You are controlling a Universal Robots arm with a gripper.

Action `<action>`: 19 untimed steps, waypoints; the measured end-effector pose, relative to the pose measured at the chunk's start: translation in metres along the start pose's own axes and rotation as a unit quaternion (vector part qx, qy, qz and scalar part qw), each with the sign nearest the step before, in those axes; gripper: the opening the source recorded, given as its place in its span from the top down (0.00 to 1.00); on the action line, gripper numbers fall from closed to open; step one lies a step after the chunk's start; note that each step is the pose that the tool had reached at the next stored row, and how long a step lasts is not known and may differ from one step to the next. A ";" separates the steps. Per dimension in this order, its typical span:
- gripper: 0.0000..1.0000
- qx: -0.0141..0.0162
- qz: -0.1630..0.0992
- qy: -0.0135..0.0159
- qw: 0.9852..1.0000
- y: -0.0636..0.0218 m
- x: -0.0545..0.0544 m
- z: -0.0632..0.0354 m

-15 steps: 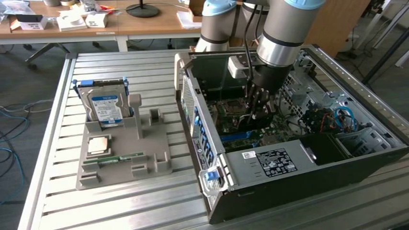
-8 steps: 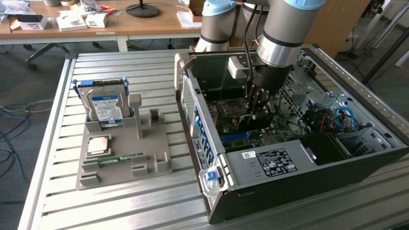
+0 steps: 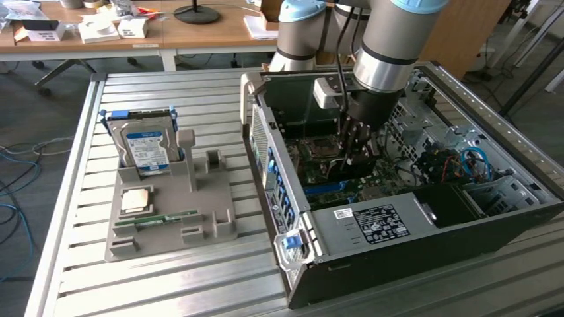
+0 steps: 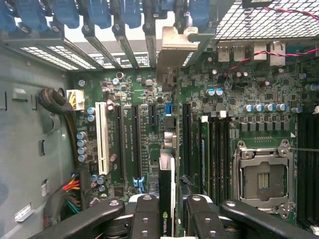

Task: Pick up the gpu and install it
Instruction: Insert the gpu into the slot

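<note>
Gpu (image 4: pixel 166 179) stands edge-on, clamped between your gripper's (image 4: pixel 172 204) fingers, likely so its lower edge lines up with the motherboard's (image 4: pixel 239 89) long slots. It is deep inside the open case (image 3: pixel 414 264), on the exterior view's right.

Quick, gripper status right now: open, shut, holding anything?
Gripper: closed on the gpu, held edge-on over the motherboard.
</note>
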State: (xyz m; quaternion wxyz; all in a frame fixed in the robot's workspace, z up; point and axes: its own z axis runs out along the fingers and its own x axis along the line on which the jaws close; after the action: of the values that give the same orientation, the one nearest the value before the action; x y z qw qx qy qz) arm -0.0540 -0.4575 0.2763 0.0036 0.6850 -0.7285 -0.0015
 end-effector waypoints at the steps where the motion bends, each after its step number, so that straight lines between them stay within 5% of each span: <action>1: 0.74 0.000 0.000 0.000 1.000 0.0000 0.000 0.0000; 19: 0.74 0.000 0.000 0.000 1.000 0.0048 0.000 0.0001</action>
State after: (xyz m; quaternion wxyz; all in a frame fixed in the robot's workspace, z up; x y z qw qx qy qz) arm -0.0588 -0.4575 0.2762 0.0036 0.6850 -0.7285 -0.0015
